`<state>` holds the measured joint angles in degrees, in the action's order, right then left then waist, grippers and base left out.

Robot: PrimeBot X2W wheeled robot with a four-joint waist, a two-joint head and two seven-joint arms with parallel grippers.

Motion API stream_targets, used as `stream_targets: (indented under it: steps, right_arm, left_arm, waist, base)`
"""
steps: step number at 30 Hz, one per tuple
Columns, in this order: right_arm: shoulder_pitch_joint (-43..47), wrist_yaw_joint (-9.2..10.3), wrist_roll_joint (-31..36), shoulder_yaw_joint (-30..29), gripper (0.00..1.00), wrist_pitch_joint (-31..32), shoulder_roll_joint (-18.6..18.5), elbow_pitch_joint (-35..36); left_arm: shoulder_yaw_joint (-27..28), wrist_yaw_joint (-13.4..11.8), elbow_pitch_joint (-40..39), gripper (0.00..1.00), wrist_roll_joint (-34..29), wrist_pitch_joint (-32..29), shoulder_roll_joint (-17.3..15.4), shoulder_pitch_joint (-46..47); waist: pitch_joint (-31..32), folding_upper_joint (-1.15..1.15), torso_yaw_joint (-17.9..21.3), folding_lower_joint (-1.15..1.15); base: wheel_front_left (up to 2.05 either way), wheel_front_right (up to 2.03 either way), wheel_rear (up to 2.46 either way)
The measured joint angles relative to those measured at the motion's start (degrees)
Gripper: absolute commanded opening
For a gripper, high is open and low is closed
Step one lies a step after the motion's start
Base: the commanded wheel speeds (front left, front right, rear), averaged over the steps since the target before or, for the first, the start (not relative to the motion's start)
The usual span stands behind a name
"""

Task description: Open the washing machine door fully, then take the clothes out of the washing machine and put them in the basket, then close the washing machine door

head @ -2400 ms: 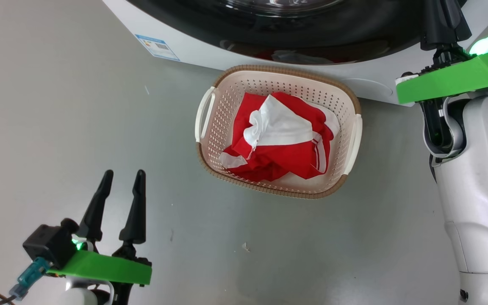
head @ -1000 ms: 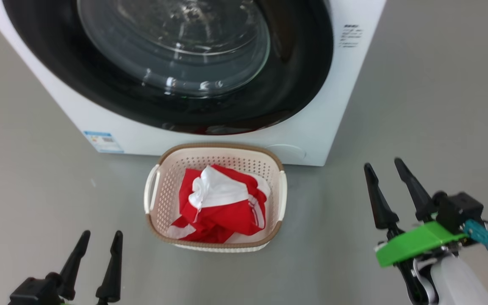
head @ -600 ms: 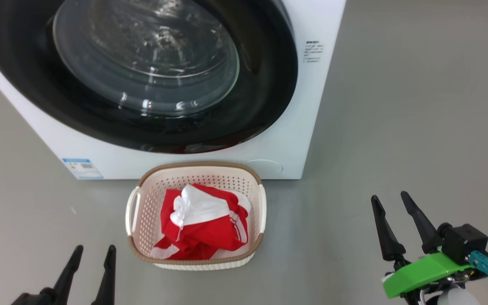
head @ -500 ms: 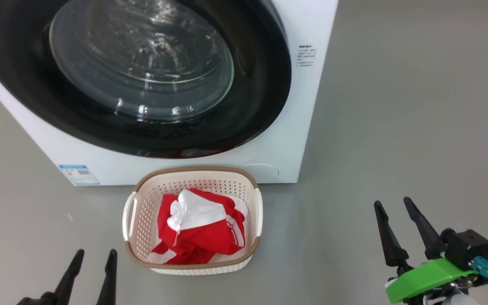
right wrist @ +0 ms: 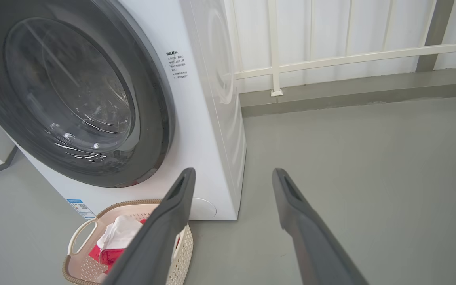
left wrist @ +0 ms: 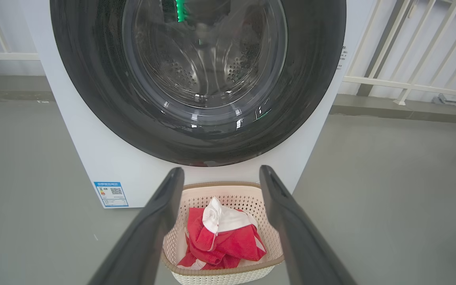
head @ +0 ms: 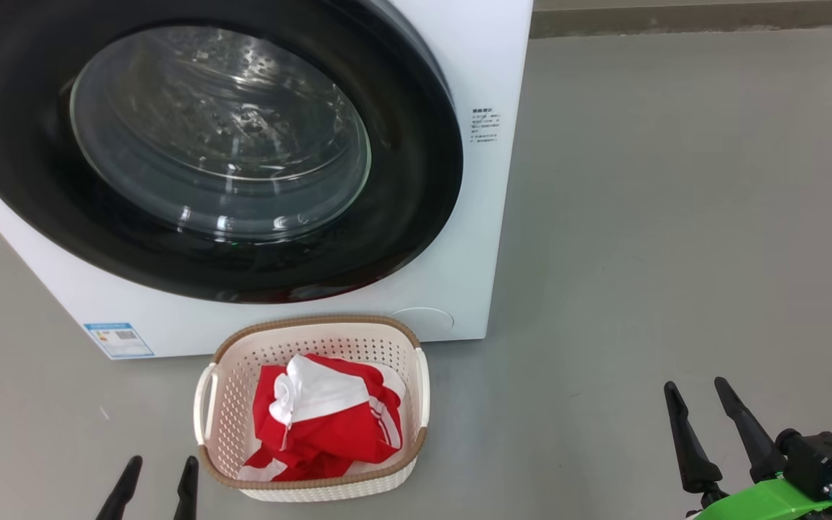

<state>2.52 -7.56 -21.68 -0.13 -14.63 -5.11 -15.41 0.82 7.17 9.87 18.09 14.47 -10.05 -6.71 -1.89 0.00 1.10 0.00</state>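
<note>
door shut, clothes in the basket, both grippers open

head view: the washing machine (head: 492,217), a white box with smooth panels, faces the camera. the washing machine door (head: 416,180) lies shut, flat against its front, a wide glossy black ring around a bulging clear glass centre with the dimpled steel drum behind it. a small blue sticker (head: 118,339) sits at the washer's lower left corner. the basket (head: 315,323) stands on the floor (head: 676,253) just in front of the washer, its long axis running along the washer's front, a handle at each end; it is cream perforated plastic with a brown woven-look rim. the clothes (head: 322,433) lie inside it in a crumpled red heap, a white panel on top and white stripes at the right. the left gripper (head: 159,466) shows at the lower left, the right gripper (head: 694,386) at the lower right, each with its dark tapered fingers apart and nothing between them. the floor is smooth matt grey.

left wrist view: the fingers spread wide, framing the basket, and point at the door. a white railing (left wrist: 410,83) stands behind on the right.

right wrist view: the fingers are parted over bare floor beside the washer's right corner; the railing runs along a white wall.
</note>
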Motion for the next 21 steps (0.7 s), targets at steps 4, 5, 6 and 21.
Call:
stream_targets:
  steps: [4, 5, 6, 21]
  right_arm:
    - [0.6, 0.01, 0.0, -0.6, 1.0, 0.0, 0.0, 0.2]
    - [0.8, 0.01, 0.0, -0.6, 1.0, 0.0, 0.0, 0.2]
    - [0.9, 0.01, 0.0, -0.6, 1.0, 0.0, 0.0, 0.2]
    - [0.9, 0.0, 0.0, -0.9, 1.0, 0.0, 0.1, 0.4]
  left_arm:
    - [0.0, 0.0, -0.1, 1.0, 0.0, 0.0, 0.0, -0.4]
    - [0.0, 0.0, -0.1, 1.0, 0.0, 0.0, 0.0, -0.4]
    - [0.0, 0.0, -0.1, 1.0, 0.0, 0.0, 0.0, -0.5]
    - [0.5, 0.0, -0.4, 1.0, -0.4, 0.0, 0.3, -0.5]
  waist:
    - [0.3, 0.0, 0.4, 0.0]
    - [0.4, 0.0, 0.4, 0.0]
    - [0.4, 0.0, 0.5, 0.0]
    - [0.8, 0.0, 0.4, 0.0]
  base:
    - [0.0, 0.0, 0.0]
    - [0.0, 0.0, 0.0]
    - [0.0, 0.0, 0.0]
    - [0.0, 0.0, 0.0]
